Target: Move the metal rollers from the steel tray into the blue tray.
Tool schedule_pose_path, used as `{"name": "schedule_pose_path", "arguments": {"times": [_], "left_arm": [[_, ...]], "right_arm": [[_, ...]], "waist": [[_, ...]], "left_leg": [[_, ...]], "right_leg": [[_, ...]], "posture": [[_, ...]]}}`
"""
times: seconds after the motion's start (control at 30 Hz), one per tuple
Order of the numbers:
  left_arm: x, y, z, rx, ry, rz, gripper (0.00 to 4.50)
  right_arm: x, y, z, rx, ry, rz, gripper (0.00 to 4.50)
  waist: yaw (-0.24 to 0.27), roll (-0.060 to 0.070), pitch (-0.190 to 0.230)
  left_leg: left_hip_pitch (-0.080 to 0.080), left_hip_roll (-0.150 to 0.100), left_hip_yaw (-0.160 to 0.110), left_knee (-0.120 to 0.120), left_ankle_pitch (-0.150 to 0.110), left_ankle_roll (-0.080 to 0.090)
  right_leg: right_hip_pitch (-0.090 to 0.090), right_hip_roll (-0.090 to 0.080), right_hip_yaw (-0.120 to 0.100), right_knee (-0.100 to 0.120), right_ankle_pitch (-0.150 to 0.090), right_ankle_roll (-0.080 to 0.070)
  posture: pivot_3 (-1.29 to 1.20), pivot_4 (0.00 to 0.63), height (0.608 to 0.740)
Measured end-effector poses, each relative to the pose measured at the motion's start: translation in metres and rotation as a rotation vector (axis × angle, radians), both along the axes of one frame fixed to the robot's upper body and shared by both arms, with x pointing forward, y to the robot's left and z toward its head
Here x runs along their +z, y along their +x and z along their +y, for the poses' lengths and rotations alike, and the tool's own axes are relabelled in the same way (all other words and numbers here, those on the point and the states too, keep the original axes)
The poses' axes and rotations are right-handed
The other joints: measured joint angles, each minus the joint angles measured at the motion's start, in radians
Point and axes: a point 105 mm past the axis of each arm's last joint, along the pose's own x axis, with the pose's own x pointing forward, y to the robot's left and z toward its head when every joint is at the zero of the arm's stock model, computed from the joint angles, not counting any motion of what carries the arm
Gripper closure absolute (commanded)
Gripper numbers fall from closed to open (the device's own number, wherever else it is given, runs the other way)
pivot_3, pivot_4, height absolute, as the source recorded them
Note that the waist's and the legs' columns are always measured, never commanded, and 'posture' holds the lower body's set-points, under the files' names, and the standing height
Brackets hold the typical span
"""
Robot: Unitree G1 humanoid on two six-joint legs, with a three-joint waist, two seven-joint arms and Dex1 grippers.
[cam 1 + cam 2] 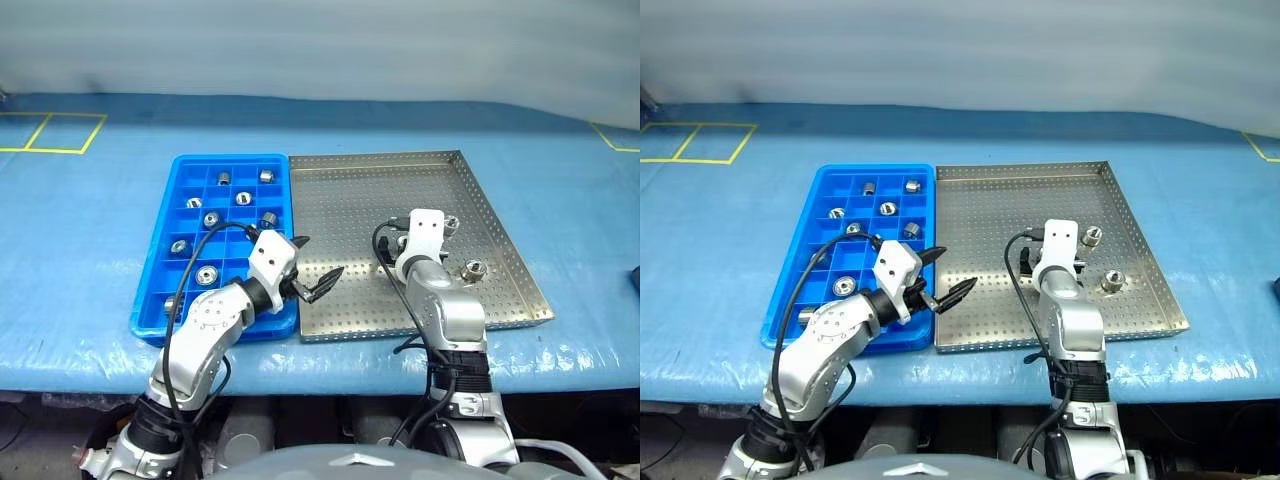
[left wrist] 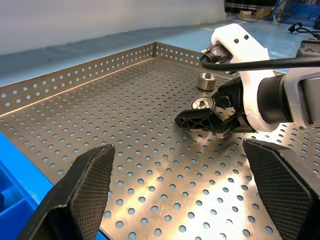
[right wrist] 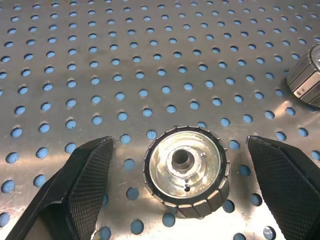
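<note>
Resting in steel tray (image 1: 340, 200) two metal rollers (image 1: 472, 268), both pincers (image 3: 186, 200) (image 1: 318, 268) spread wide, empty

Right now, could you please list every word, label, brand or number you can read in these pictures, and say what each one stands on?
None: no readable text shows in any view.
The steel tray, the blue tray and the metal rollers bear no lettering that can be made out.
The yellow lines on the blue table cover are plain marking, not writing.
The white housings of the left claw and right claw carry no label.
</note>
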Motion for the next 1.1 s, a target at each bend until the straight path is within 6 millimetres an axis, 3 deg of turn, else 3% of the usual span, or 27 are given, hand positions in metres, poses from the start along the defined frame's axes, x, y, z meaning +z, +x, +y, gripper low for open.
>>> {"name": "schedule_pose_path", "arguments": {"times": [0.27, 0.43, 0.63, 0.7, 0.93, 1.1], "left_arm": [[0.005, 0.000, 0.008, 0.054, -0.019, -0.017, 0.00], [0.011, 0.005, 0.018, 0.142, -0.061, -0.039, 0.00], [0.013, 0.005, 0.050, 0.328, -0.087, -0.061, 0.00], [0.013, 0.003, 0.065, 0.395, -0.077, -0.072, 0.00], [0.009, -0.015, 0.098, 0.543, -0.021, -0.088, 0.00], [0.010, -0.023, 0.106, 0.588, -0.010, -0.089, 0.00]], "right_arm": [[-0.002, -0.005, 0.012, 0.071, -0.007, -0.010, 2.66], [0.021, -0.006, 0.034, 0.241, -0.116, -0.064, 2.66], [0.094, -0.003, 0.114, 0.617, -0.180, -0.273, 2.66], [0.109, -0.005, 0.135, 0.710, -0.192, -0.320, 2.66], [0.090, -0.008, 0.180, 0.897, -0.139, -0.263, 2.66], [0.082, -0.005, 0.193, 0.942, -0.104, -0.258, 2.66]], "waist": [[0.003, 0.001, 0.000], [0.009, 0.003, 0.001], [0.026, 0.003, 0.001], [0.047, 0.003, 0.001], [0.122, 0.003, 0.002], [0.168, 0.003, 0.002]], "left_leg": [[0.000, 0.001, 0.000, 0.000, 0.000, 0.000], [0.000, 0.001, 0.000, 0.000, 0.000, 0.000], [0.001, 0.001, -0.002, -0.001, 0.000, 0.000], [0.001, 0.001, -0.003, -0.003, 0.000, 0.000], [-0.001, 0.001, -0.003, -0.005, 0.000, -0.002], [-0.001, 0.001, -0.004, -0.005, 0.000, -0.002]], "right_leg": [[0.000, 0.000, 0.000, 0.000, 0.000, 0.000], [-0.001, 0.000, 0.000, 0.000, 0.000, 0.000], [-0.001, 0.003, -0.002, 0.001, -0.001, -0.002], [-0.001, 0.004, -0.004, 0.001, -0.002, -0.004], [-0.001, 0.000, -0.004, -0.001, -0.003, -0.004], [-0.002, 0.000, -0.006, -0.002, -0.003, -0.004]], "posture": [[0.17, 0.150, 0.740], [0.22, 0.150, 0.740], [0.33, 0.150, 0.740], [0.37, 0.150, 0.740], [0.47, 0.150, 0.740], [0.50, 0.150, 0.740]]}}
